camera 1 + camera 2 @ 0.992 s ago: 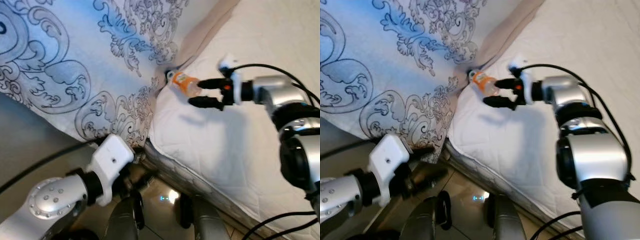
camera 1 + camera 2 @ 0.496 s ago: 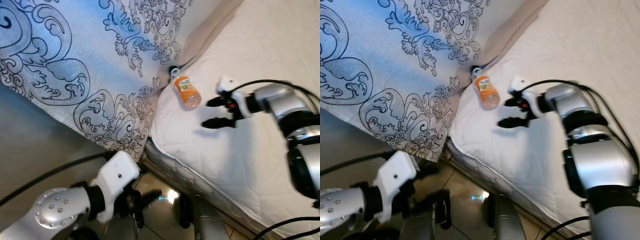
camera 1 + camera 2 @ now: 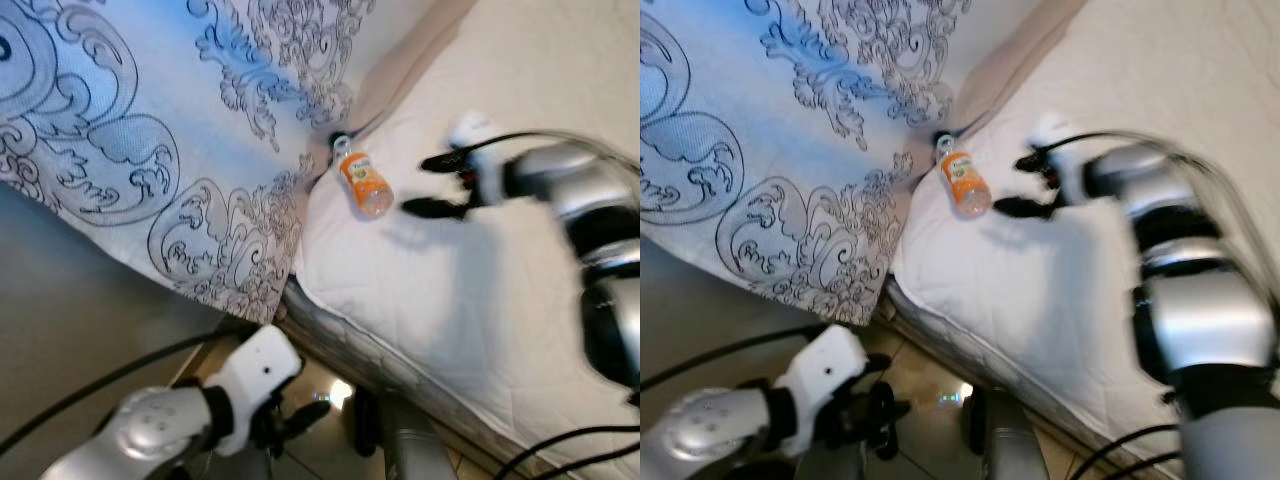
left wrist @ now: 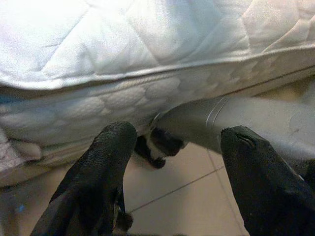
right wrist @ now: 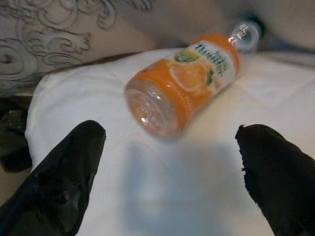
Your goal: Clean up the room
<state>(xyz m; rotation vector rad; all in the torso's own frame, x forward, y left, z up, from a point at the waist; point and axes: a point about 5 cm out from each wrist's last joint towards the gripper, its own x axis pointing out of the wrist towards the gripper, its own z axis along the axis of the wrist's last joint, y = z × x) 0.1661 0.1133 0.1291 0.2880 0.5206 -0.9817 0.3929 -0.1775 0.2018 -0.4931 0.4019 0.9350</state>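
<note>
Right tool (image 3: 438, 185) hovers agape just beside the bottle (image 3: 361, 182), which lies on the bed (image 3: 480, 300). Light, smooth, likely to roll; grip its labelled middle.

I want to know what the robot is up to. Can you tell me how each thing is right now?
Orange juice bottle: lying on its side on the mattress, cap toward the patterned cover, not held.
Right end effector: open, beside the bottle's base, not touching it.
Left end effector: open, low by the mattress edge, holding nothing.
Patterned cover: hanging beside the bed's corner.
Mattress: bare, white quilted top.
</note>
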